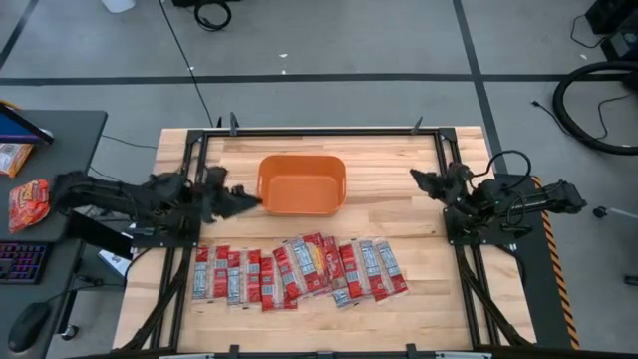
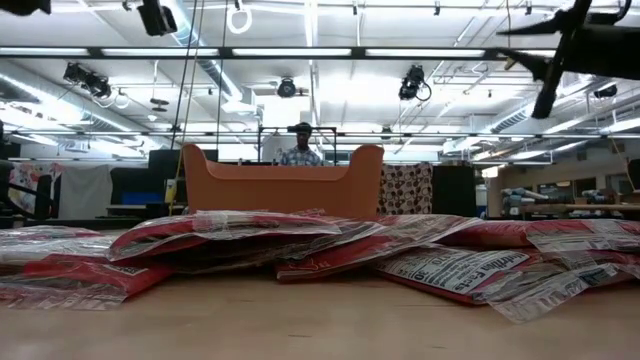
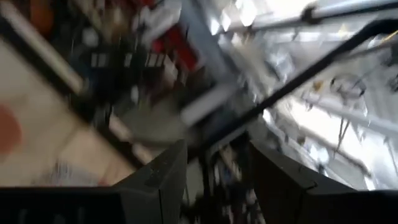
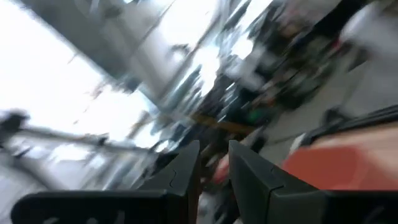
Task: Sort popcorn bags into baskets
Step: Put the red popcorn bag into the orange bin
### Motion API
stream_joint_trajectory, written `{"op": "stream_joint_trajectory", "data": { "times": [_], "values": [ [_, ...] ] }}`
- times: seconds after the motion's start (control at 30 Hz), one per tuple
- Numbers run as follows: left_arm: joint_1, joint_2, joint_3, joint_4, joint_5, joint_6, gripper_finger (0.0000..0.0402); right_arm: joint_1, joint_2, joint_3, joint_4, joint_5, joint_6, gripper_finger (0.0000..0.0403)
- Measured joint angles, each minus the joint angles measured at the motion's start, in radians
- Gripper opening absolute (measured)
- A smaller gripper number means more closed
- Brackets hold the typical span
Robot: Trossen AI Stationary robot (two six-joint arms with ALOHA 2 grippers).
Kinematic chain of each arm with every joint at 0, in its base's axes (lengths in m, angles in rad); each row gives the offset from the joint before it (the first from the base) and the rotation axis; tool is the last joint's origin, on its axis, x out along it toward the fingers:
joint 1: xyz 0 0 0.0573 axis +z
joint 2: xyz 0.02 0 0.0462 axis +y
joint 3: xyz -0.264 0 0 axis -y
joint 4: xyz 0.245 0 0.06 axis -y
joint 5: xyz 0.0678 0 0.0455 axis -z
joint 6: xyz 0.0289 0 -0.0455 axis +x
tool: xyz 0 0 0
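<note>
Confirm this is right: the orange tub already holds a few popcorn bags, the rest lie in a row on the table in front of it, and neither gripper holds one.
Not quite: the high view shows the orange tub empty. The popcorn bags all lie in the row in front of it, and neither the left gripper nor the right gripper holds one.

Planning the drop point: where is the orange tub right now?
In the high view, the orange tub sits centre-back, behind the popcorn bags.

Both arms are dark, jointed and angular, the left arm (image 1: 130,199) bulkier-looking beside the orange tub (image 1: 301,183). Black cables loop over the right arm (image 1: 503,196). Each wrist carries two flat, dark, wedge-shaped fingers (image 3: 155,180).
</note>
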Motion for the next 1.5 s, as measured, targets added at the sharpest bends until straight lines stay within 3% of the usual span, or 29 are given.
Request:
{"op": "stream_joint_trajectory", "data": {
  "times": [0.17,0.43,0.57,0.77,0.9,1.17,1.37,1.5],
  "values": [
    [-0.111,0.148,0.045,-0.083,0.033,-0.107,0.0172,0.000,0.008,0.051,-0.108,-0.158,-0.031,0.0089],
    [-0.233,0.389,0.051,-0.130,0.042,-0.342,0.0172,0.000,0.094,0.254,-0.558,-0.168,-0.079,0.0088],
    [-0.281,0.510,0.133,-0.209,0.053,-0.334,0.0172,0.002,0.149,0.337,-0.668,-0.188,-0.115,0.0088],
    [-0.315,0.639,0.310,-0.407,0.024,-0.169,0.0172,0.002,0.239,0.447,-0.791,-0.220,-0.168,0.0088],
    [-0.333,0.711,0.349,-0.432,0.014,-0.050,0.0172,0.002,0.309,0.500,-0.840,-0.221,-0.213,0.0088],
    [-0.333,0.846,0.426,-0.475,0.010,0.035,0.0172,0.002,0.403,0.519,-0.843,-0.264,-0.211,0.0088],
    [-0.351,0.958,0.707,-0.789,-0.121,0.337,0.0172,0.002,0.417,0.519,-0.846,-0.297,-0.185,0.0088],
    [-0.374,1.038,0.783,-0.883,-0.192,0.368,0.0172,0.002,0.416,0.519,-0.843,-0.274,-0.189,0.0088]
  ]
}}
